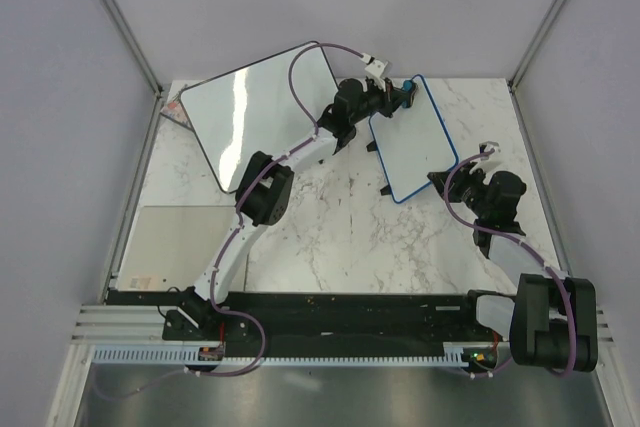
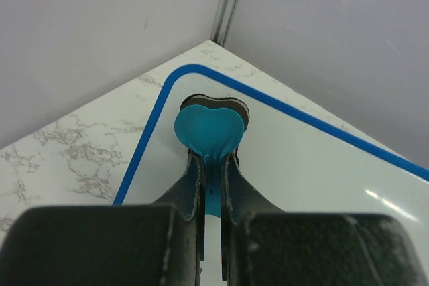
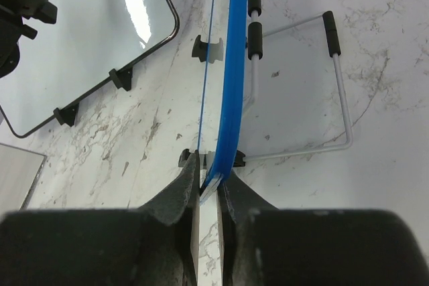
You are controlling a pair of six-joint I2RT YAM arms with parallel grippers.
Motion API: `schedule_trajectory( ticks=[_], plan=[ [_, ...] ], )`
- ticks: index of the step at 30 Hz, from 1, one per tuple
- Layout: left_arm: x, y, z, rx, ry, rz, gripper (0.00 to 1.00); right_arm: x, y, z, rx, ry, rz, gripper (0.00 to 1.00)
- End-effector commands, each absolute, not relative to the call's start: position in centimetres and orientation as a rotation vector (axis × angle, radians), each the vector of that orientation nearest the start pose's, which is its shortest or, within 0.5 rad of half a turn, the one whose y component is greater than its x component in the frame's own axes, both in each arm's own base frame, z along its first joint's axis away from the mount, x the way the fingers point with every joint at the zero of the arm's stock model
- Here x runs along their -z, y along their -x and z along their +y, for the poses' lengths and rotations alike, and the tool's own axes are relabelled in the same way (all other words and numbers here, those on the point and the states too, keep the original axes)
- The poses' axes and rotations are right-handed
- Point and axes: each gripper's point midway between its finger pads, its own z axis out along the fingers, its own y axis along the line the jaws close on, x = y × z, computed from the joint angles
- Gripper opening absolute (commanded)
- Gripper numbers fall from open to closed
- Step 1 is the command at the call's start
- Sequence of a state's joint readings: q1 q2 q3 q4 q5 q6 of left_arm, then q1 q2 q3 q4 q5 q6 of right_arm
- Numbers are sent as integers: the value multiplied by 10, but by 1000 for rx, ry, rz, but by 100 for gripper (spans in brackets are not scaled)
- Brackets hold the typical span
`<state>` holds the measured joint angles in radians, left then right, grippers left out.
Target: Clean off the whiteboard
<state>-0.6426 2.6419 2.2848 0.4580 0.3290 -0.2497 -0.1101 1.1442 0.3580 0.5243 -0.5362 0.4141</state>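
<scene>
1. Blue-framed whiteboard (image 1: 415, 147) sits at the far right of the marble table (image 1: 340, 237). It stands at an angle to the table edges, with its face leaning back towards the overhead camera.
2. The right wrist view shows it edge-on. A wire stand (image 3: 338, 92) loops out on the table behind it, and small black clips hold the bottom edge.
3. The left gripper (image 1: 395, 97) is at the board's far rounded corner. Its jaws are narrow and clamped on the tab of a teal heart-shaped eraser (image 2: 208, 128).
4. In the left wrist view, the eraser's dark pad side lies against the white face, just inside the blue frame at that corner. The fingers (image 2: 191, 185) pinch the teal tab from both sides.
5. The right gripper (image 1: 445, 179) is at the board's near right corner. In the right wrist view its jaws are closed on the blue frame edge, nearly together, with the frame running straight up from between them.
6. A larger black-framed board (image 1: 250, 112) stands at the far left of the table, well apart from the blue one, with light glare on its face.
7. A pale flat sheet (image 1: 170, 237) lies at the near left of the table.
</scene>
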Motion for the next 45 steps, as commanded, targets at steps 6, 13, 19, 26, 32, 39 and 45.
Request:
schedule_trajectory(
  ticks=[6, 13, 19, 26, 32, 39, 45],
  plan=[
    [-172, -532, -502, 1025, -588, 1541, 2, -99, -317, 77, -719, -44, 1961, 0],
    [-204, -546, -498, 976, -532, 1426, 2, -99, -316, 77, -722, -41, 1958, 0],
    [-252, -560, -490, 977, -393, 1310, 2, -99, -316, 78, -724, -41, 1959, 0],
    [-260, -557, -490, 973, -424, 1274, 2, -98, -316, 78, -731, -41, 1960, 0],
    [-226, -543, -503, 1065, -514, 1401, 2, -98, -316, 78, -730, -43, 1960, 0],
    [-189, -498, -504, 1192, -580, 1639, 2, -97, -315, 79, -731, -42, 1962, 0],
    [-159, -460, -501, 1297, -664, 1851, 2, -98, -315, 79, -729, -38, 1958, 0]
  ],
)
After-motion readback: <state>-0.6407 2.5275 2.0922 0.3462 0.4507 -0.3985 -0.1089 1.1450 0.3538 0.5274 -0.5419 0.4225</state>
